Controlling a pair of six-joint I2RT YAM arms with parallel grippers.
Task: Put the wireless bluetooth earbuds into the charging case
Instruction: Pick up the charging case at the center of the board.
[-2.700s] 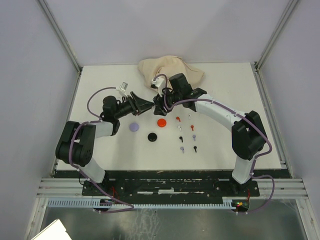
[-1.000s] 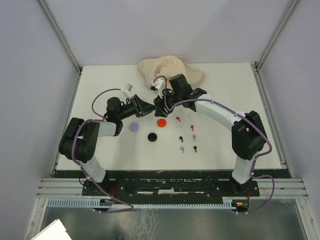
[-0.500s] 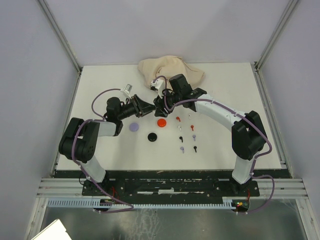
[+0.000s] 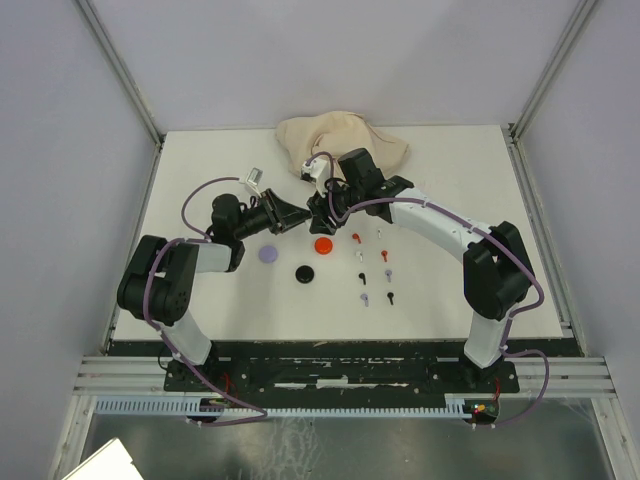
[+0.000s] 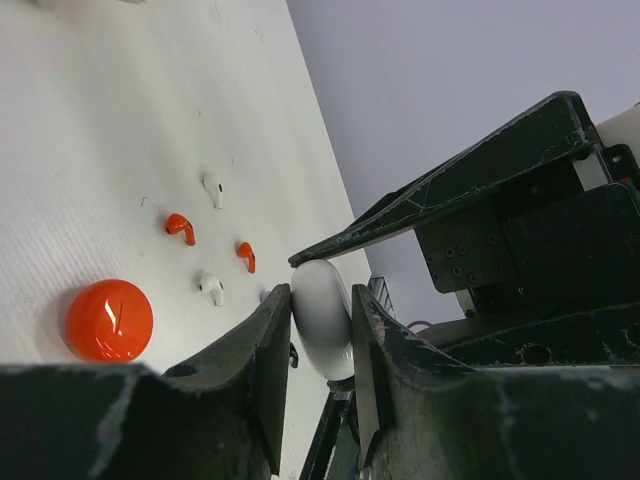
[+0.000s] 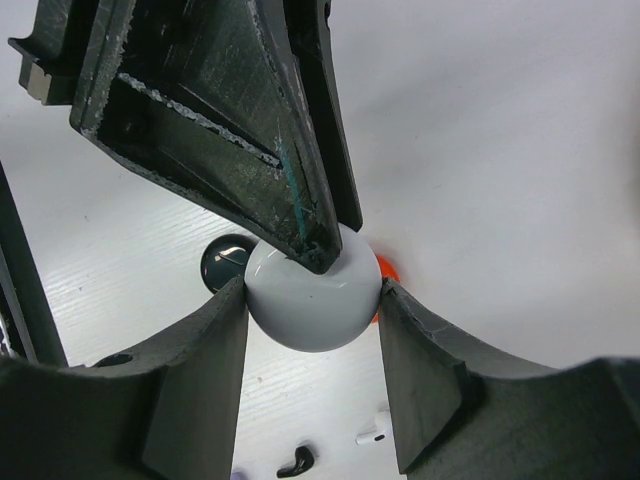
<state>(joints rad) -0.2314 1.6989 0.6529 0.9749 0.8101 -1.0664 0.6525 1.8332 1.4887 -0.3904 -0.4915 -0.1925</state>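
Mid-air, white case (image 6: 312, 300) gripped by left fingers (image 5: 268, 365) and right fingers (image 6: 200, 385).

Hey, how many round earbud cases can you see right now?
4. The red case, lavender case and black case lie on the table, left of the earbuds. The white case is pinched between the left gripper and right gripper. The arms may hide more.
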